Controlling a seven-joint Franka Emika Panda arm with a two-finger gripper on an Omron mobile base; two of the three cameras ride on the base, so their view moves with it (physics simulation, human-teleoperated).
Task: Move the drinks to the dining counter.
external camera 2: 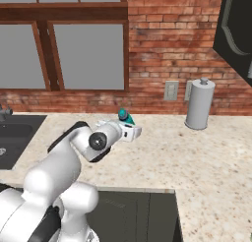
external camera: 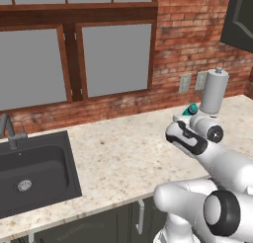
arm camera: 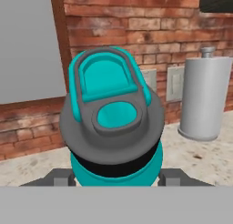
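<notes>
Arm: reaching forward over the stone counter (external camera: pixel 118 153), wrist level, hand pointing toward the brick wall (external camera 2: pixel 172 39).
Gripper (arm camera: pixel 116 180): closing on the teal bottle (arm camera: pixel 113 123) — fingers sitting at either side of its body.
Bottle position: lifted above the counter, left of the paper-towel roll (external camera 2: pixel 199 104).
Bottle axis: tilting — dark cap (external camera 2: pixel 122 113) leaning up and back toward the hand.

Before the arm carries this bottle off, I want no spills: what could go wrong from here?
The teal bottle sits between the tool fingers, whose contact isn't clearly visible, so it might slip or tip. The paper-towel roll stands upright close by; a wide swing toward it could topple it. The stone counter is close below.
</notes>
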